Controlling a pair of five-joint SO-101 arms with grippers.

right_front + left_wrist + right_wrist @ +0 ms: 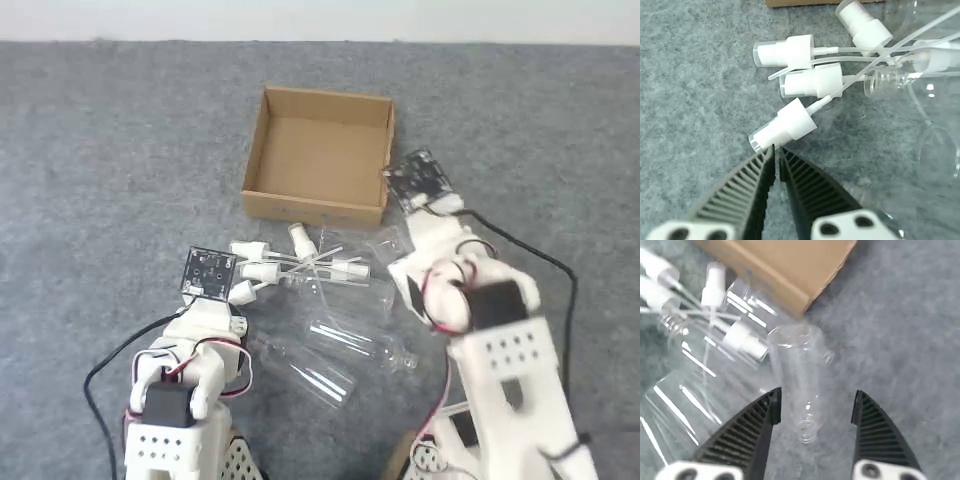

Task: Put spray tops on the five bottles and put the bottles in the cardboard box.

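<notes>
Several white spray tops lie loose on the grey carpet; the nearest spray top (785, 125) has its clear cap end right at the tips of my left gripper (776, 148), which is shut with nothing in it. Two more spray tops (785, 52) (812, 82) lie beyond it. My right gripper (817, 395) is open, its fingers on either side of a clear bottle (800, 372) lying with its neck toward the wrist. The cardboard box (318, 155) is just beyond that bottle. Other clear bottles (300, 368) (360, 345) lie between the arms.
Spray tubes cross over a bottle neck (885, 82) in a tangled pile. A spray top (742, 342) lies beside the right gripper's bottle. A black cable (530, 250) loops to the right of the right arm. Carpet left of the box is open.
</notes>
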